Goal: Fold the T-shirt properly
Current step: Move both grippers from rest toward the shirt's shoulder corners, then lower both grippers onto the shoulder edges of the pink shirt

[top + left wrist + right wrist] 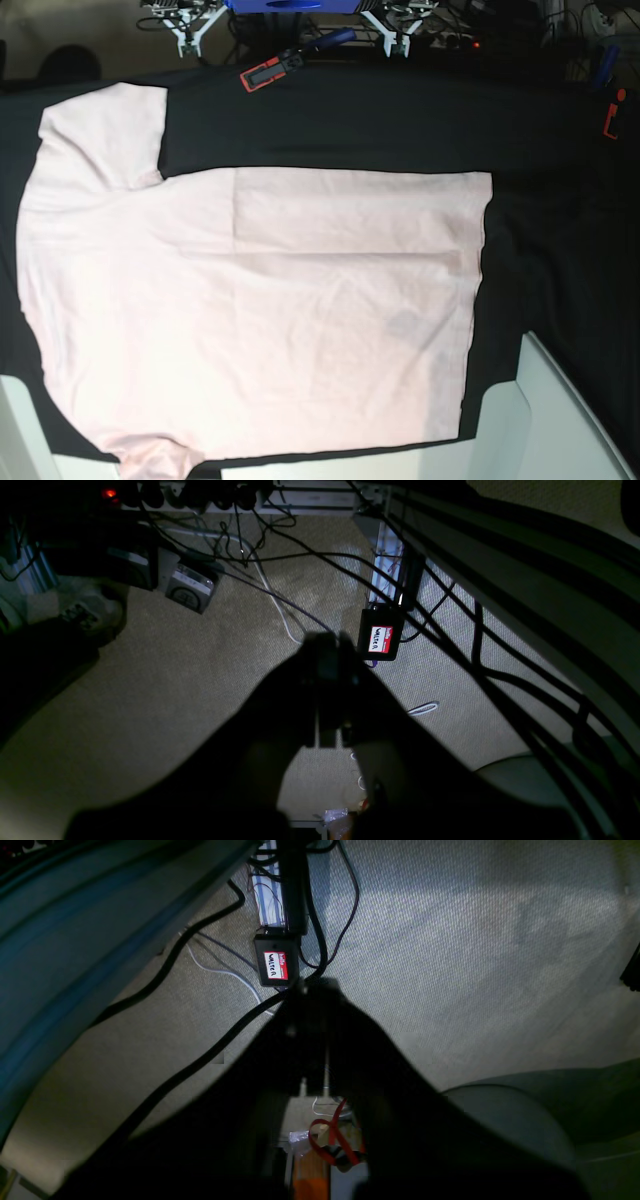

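Observation:
The T-shirt [260, 300] lies spread flat on the black table cloth [400, 130], plain pale pink side up. One sleeve [105, 130] points to the far left, the other sleeve [150, 455] to the near left, and the hem [478, 300] is on the right. Both grippers appear at the top edge of the base view. In the left wrist view my left gripper [327, 642] is a dark silhouette with its fingers together, hanging over carpet floor. My right gripper [312, 990] looks the same in its own view, shut with nothing in it. Both are away from the shirt.
A red-and-black clamp [265, 73] sits at the table's back edge and an orange clamp [612, 115] at the right. White panels fill both near corners [560, 420]. Below the wrists are carpet, many cables [450, 645] and a black box with a red label [380, 639].

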Robot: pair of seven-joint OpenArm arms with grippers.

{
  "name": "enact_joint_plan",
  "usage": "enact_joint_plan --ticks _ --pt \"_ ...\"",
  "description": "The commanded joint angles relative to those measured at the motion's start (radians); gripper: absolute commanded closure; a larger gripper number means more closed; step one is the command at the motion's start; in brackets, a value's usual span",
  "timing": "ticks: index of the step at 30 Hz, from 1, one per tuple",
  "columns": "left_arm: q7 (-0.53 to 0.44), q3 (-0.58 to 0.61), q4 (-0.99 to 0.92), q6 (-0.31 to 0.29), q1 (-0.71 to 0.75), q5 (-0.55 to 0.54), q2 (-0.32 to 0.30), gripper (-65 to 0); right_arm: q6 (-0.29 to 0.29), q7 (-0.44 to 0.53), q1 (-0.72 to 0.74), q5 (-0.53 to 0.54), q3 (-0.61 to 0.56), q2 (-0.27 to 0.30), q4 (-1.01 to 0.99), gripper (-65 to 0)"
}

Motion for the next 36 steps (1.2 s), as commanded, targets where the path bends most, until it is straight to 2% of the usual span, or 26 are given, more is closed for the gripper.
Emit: enact_joint_plan --ticks 1,7,10,13,19,24,28,32,36 --pt "-0.004 0.000 0.001 0.004 0.003 -0.001 0.003 0.0 -0.003 -0.003 -0.016 0.004 0.004 0.003 -0.001 -2.9" --pt "-0.006 0.006 0.044 0.004 0.035 0.004 0.003 0.0 -0.003 -0.003 -0.025 0.004 0.004 0.005 0.003 -2.9" --pt "-0.006 0.000 0.180 0.004 0.116 -0.001 -0.011 0.0 -0.003 -0.003 -0.048 0.008 0.011 0.008 0.008 -1.3" --pt "-0.006 0.000 0.375 0.004 0.233 -0.001 -0.026 0.0 -0.003 -0.003 -0.108 0.008 0.064 0.017 0.077 0.0" --pt "-0.006 -0.002 0.700 0.004 0.409 -0.002 -0.064 0.0 -0.003 -0.009 -0.298 0.008 0.103 0.018 0.401 0.0" --pt "-0.006 -0.003 0.874 0.004 0.497 -0.004 -0.089 0.0 -0.003 -0.121 -0.477 0.008 0.104 0.018 0.774 0.0" --pt "-0.006 -0.008 1.016 0.004 0.566 -0.004 -0.104 0.0 -0.003 -0.153 -0.612 0.013 0.106 0.014 1.053 0.0" --pt "-0.006 -0.094 1.128 0.004 0.615 -0.004 -0.101 0.0 -0.003 -0.199 -0.700 0.096 0.107 0.020 1.265 0.0" --pt "-0.006 -0.167 1.214 0.004 0.627 -0.004 -0.103 0.0 -0.003 -0.207 -0.718 0.154 0.199 0.020 1.392 0.0"
